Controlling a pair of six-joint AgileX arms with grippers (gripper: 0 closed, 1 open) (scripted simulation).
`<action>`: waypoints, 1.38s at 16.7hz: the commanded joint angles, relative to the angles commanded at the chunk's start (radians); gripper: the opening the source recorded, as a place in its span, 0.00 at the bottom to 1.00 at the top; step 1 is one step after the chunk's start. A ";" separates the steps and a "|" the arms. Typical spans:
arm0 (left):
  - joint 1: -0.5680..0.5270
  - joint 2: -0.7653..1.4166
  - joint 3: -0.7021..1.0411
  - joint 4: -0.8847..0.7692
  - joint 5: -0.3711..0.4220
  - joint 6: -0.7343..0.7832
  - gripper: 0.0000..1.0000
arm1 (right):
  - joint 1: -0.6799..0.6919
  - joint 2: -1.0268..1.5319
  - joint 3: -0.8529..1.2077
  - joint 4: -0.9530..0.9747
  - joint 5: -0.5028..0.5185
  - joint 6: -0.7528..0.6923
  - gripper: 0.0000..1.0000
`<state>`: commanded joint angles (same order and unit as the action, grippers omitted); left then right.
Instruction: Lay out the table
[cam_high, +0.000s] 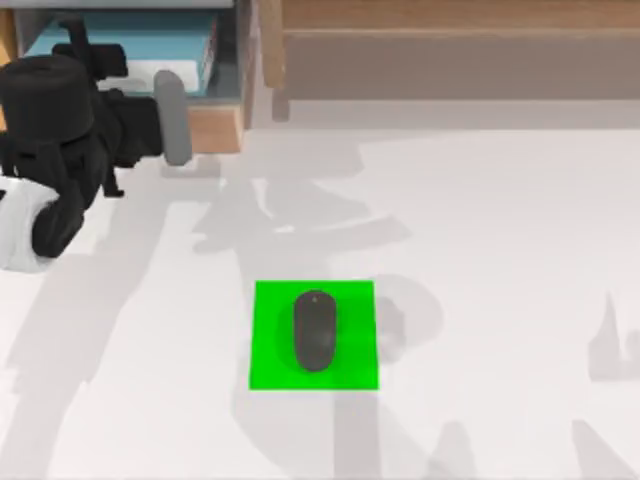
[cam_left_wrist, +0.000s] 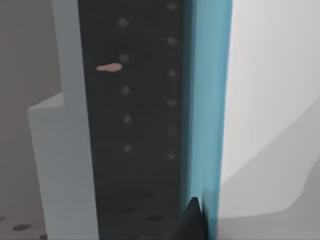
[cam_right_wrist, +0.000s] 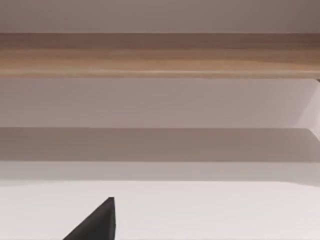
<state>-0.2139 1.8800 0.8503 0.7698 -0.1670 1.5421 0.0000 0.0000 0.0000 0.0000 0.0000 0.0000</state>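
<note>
The left gripper (cam_high: 100, 60) reaches into the open wooden drawer (cam_high: 215, 125) at the table's (cam_high: 480, 230) far left edge; I cannot tell its jaw state. A dark mouse (cam_high: 315, 332) lies on the green mat (cam_high: 270, 360), with bare tabletop all around.

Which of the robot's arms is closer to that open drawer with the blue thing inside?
Left. The left arm is right at the drawer in the table's far-left corner; the right gripper faces the wooden shelf.

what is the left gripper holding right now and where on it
It cannot be told. The left gripper is reaching into the open drawer at the table's far left, close beside a blue-edged thing, but no hold shows. The mouse lies free on the green mat.
</note>
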 joint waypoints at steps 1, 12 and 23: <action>0.000 0.000 0.000 0.000 0.000 0.000 0.45 | 0.000 0.000 0.000 0.000 0.000 0.000 1.00; 0.000 0.000 0.000 0.000 0.000 0.000 1.00 | 0.000 0.000 0.000 0.000 0.000 0.000 1.00; -0.006 -0.085 -0.094 0.018 -0.017 -0.012 1.00 | 0.000 0.000 0.000 0.000 0.000 0.000 1.00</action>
<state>-0.2204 1.7954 0.7565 0.7879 -0.1835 1.5301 0.0000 0.0000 0.0000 0.0000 0.0000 0.0000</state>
